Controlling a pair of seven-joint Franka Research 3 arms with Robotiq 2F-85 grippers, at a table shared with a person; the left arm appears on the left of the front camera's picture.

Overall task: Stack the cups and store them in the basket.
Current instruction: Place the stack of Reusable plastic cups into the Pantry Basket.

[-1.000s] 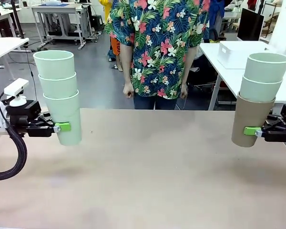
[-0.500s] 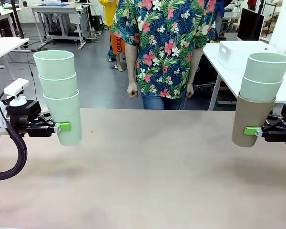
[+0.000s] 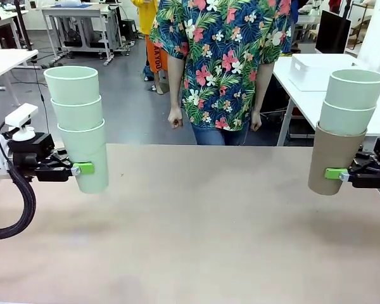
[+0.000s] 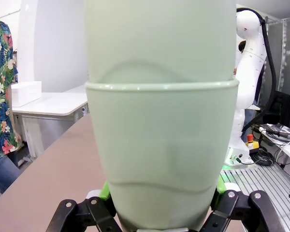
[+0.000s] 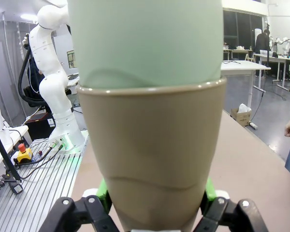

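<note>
The left gripper [image 3: 87,169] is clamped on the lowest of three mint cups [image 3: 79,126], nested upright over the bench's left edge. Both its green pads show, one on each side of the cup. The right gripper [image 3: 333,173] is closed on a tan cup [image 3: 332,155] with two mint cups [image 3: 351,95] nested in it, over the right edge, and its arm is cut off by the frame. Neither stack's base touches the surface. Both wrist views cut off the stacks' tops.

The bench [image 3: 202,234] is matte brown. A person [image 3: 221,63] in a flowered shirt stands at its far edge, with white tables [image 3: 6,60] and grey floor beyond.
</note>
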